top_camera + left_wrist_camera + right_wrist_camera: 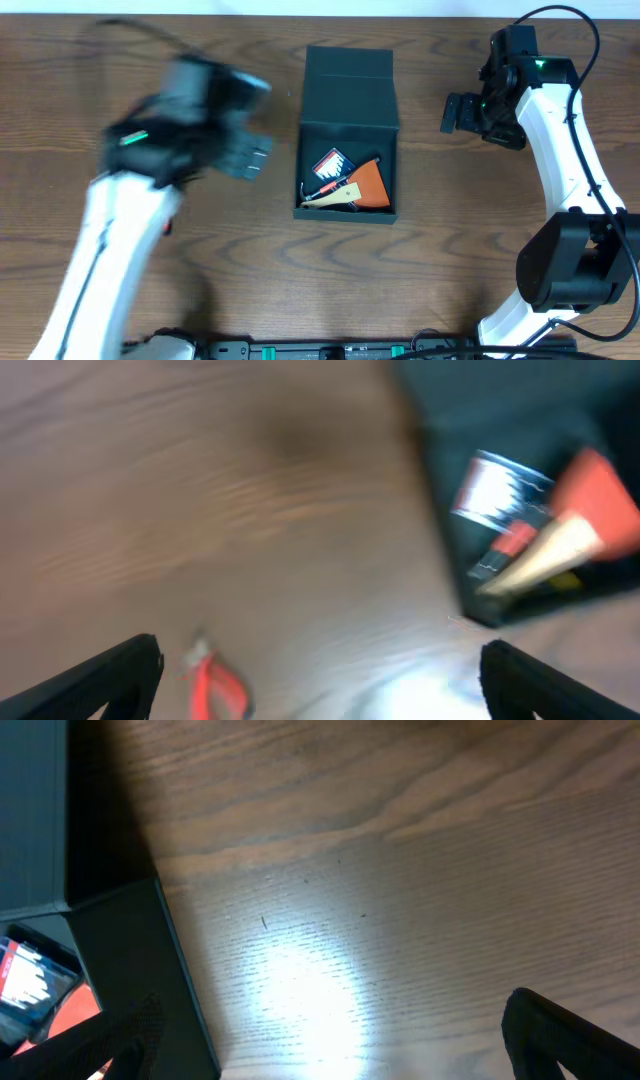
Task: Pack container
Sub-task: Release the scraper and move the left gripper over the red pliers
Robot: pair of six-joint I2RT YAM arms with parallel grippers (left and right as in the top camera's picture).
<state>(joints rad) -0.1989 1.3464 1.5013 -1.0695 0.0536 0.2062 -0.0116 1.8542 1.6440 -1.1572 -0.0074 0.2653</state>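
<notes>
The dark teal container [348,105] stands open at the table's middle, its flap lid folded back. Inside lie an orange scraper with a wooden handle [358,186] and a small red-and-white packet [331,162]. My left gripper [255,155] is blurred, open and empty, just left of the container. In the left wrist view its fingers [320,670] are spread over bare table, small red-handled pliers [215,682] lie between them near the left finger, and the container [520,470] is at the upper right. My right gripper [452,112] is open and empty, right of the container [110,970].
The table is brown wood [450,240]. The right arm's white links [565,150] run down the right side. The left arm [110,260] crosses the left front of the table.
</notes>
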